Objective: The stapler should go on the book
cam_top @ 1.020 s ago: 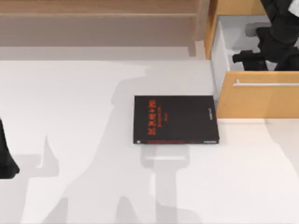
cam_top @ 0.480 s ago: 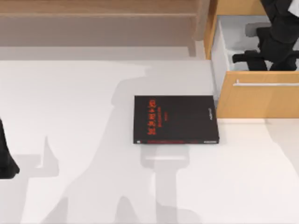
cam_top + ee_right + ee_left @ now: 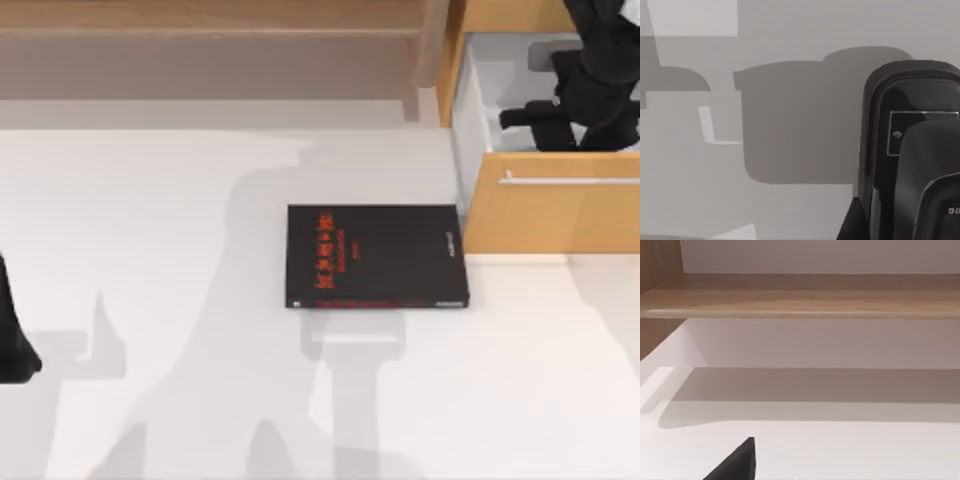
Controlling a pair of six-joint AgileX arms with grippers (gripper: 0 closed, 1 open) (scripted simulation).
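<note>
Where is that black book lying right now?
In the top view, the flat black book with red lettering lies mid-table, its right edge beside the open wooden drawer.

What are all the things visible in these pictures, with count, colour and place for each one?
book: one, black with red lettering and a red strip along its near edge, flat on the table at the middle.
stapler: one, black, inside the open drawer, under the right end effector.
drawer: one, wooden front with a metal handle, pale grey inside, pulled open at the table's far right.
shelf: one, wooden, along the far edge of the table.
table: one, white.
right end effector: one, black, lowered into the drawer at the stapler.
left end effector: one, black, parked at the table's left edge.
</note>
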